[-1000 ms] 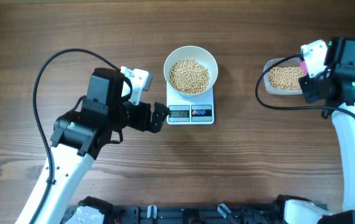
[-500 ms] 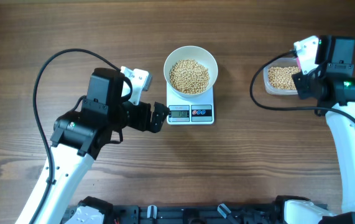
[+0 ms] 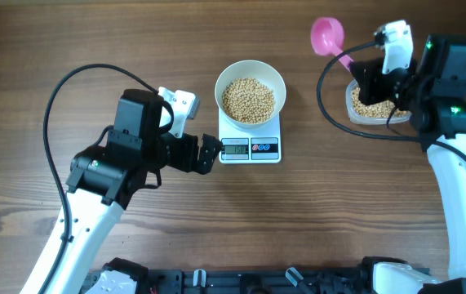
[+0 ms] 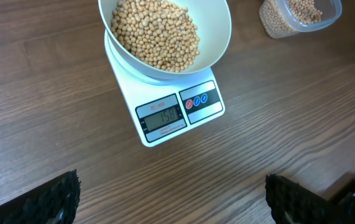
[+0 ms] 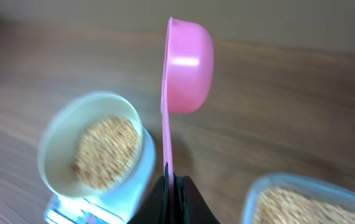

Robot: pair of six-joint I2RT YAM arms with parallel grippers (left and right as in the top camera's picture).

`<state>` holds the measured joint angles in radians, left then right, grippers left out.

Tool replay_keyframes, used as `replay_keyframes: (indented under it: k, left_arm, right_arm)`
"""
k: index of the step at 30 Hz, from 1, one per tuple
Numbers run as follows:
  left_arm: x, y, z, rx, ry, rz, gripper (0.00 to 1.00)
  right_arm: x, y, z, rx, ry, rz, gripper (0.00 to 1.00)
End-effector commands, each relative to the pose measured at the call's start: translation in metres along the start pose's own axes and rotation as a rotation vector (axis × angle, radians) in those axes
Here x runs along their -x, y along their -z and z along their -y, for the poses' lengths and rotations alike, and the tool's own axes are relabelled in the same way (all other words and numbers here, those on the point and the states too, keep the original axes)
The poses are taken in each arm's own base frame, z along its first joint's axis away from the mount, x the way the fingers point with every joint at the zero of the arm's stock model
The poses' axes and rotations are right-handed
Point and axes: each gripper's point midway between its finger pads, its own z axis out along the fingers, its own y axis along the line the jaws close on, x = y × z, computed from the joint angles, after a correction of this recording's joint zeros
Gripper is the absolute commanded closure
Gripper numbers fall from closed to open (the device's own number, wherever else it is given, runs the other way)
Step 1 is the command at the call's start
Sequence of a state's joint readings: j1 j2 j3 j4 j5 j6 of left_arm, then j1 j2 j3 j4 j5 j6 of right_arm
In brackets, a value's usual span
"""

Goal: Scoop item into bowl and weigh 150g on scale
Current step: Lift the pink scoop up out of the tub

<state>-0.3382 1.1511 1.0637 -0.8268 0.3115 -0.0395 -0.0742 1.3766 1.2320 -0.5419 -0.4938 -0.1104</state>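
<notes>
Beans [image 4: 155,31] fill the white bowl [image 4: 216,48], which sits on the scale [image 4: 130,93] at tabletop [image 3: 69,33] centre so that its load registers. The display [image 4: 161,116] appears to show the target weight.

Left gripper [image 4: 172,190] hovers at 9 o'clock of the display, fingers wide apart and holding nothing. Its camera looks down on the readout, likely for checking.

Right gripper [image 5: 173,186] is clamped tight on the handle of a pink scoop [image 5: 186,62], held aloft at 2 o'clock of the bowl, clear of both containers. No beans show in the scoop from overhead.

A clear tub [image 3: 353,110] of spare beans stands at 3 o'clock of the bowl, well apart from the scale.

Judgement: weighing looks complete. Adding more would overshoot, so the scoop wants setting down
</notes>
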Motion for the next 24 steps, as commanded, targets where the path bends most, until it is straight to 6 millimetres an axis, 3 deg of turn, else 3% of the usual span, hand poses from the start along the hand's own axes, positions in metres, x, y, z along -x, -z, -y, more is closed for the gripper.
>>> replay_keyframes:
  k: [1,5,10,24]
  left_arm:
    - [0.001,0.002,0.000,-0.006,0.008,0.007,0.00]
    - [0.001,0.002,0.000,-0.006,0.008,0.007,0.00]
    - [0.001,0.002,0.000,-0.006,0.008,0.007,0.00]
    - [0.001,0.002,0.000,-0.006,0.008,0.007,0.00]
  right_arm:
    - [0.013,-0.003,-0.013,0.088,-0.133,0.048,0.96]
    - [0.030,-0.007,0.009,-0.010,-0.207,0.118,0.96]
    - [0.050,-0.007,0.018,-0.041,-0.215,0.204,0.96]
    - [0.050,-0.023,0.025,-0.036,-0.215,0.203,0.96]
